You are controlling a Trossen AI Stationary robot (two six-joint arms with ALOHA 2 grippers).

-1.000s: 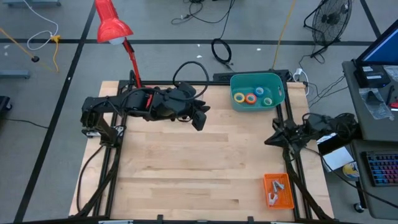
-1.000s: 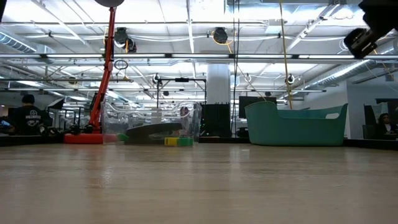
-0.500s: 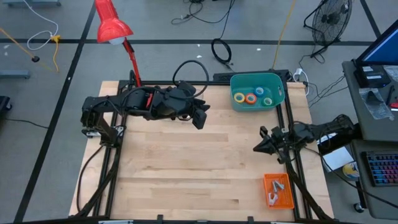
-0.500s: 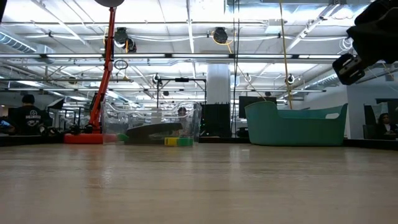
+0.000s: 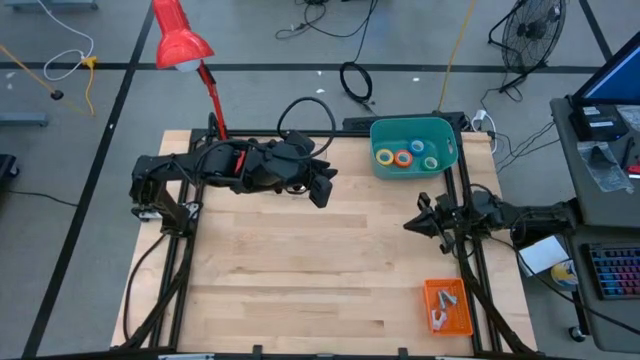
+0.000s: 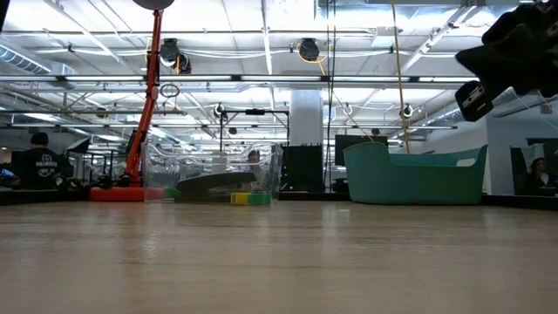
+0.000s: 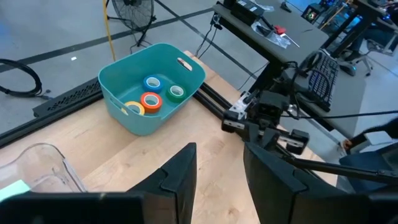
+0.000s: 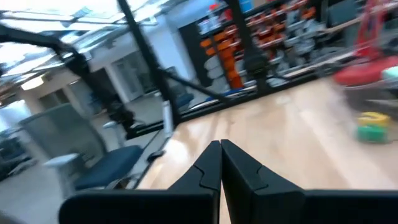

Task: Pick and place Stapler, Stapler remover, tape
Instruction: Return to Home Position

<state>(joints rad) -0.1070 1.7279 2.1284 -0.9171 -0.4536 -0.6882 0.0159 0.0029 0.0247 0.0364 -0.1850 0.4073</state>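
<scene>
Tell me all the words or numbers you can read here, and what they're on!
None can be read.
Teal bin, tape rolls and orange tray: no labels show.
Keyboard keys: too small to read.
Shelf boxes in the right wrist view: too blurred.

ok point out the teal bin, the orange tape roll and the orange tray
teal bin (image 7: 146, 127), left wrist view, on its near outer wall
orange tape roll (image 7: 151, 106), left wrist view, on its orange band
orange tray (image 5: 428, 300), high view, on its left rim
</scene>
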